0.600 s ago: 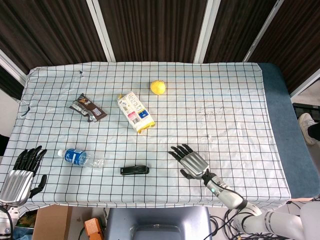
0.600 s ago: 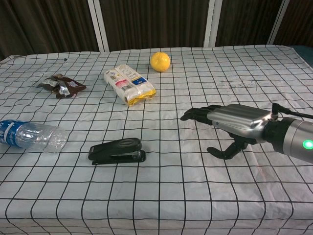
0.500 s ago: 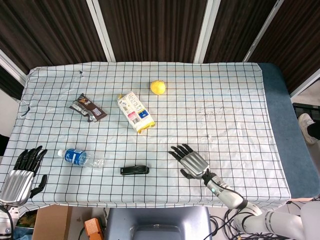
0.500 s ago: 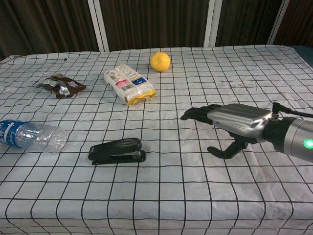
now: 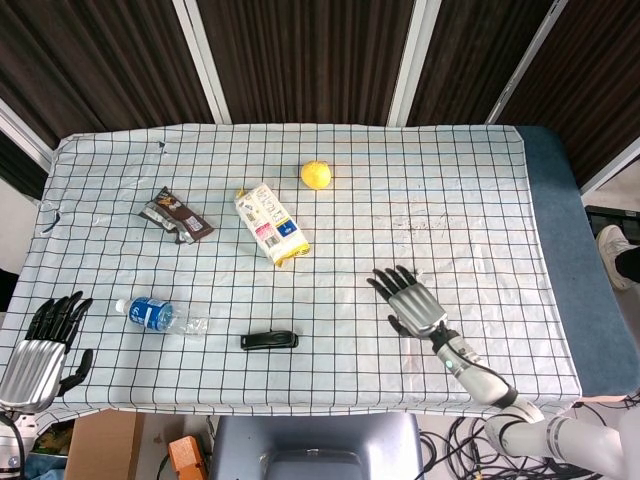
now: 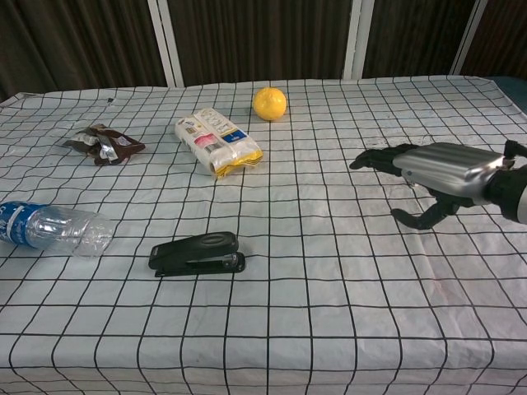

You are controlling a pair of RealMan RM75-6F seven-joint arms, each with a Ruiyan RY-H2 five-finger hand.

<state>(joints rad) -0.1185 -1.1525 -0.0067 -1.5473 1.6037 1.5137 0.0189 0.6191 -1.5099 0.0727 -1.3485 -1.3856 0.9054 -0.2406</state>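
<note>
My right hand (image 5: 410, 298) (image 6: 428, 170) hovers palm down over the front right of the checked tablecloth (image 5: 440, 190), fingers spread and holding nothing. Well to its left lies a black stapler (image 5: 269, 340) (image 6: 197, 253). My left hand (image 5: 42, 350) hangs open off the table's front left corner, seen only in the head view. Near it lies a clear water bottle (image 5: 157, 315) (image 6: 51, 228) with a blue label, on its side.
A white and yellow packet (image 5: 271, 223) (image 6: 217, 141) lies mid-table with a yellow lemon (image 5: 316, 174) (image 6: 269, 104) behind it. A dark brown snack wrapper (image 5: 175, 216) (image 6: 102, 141) lies at the left. A blue table border (image 5: 575, 260) runs along the right edge.
My right hand has moved to the right and a little further back over the table, still open. The left hand and all objects stay put.
</note>
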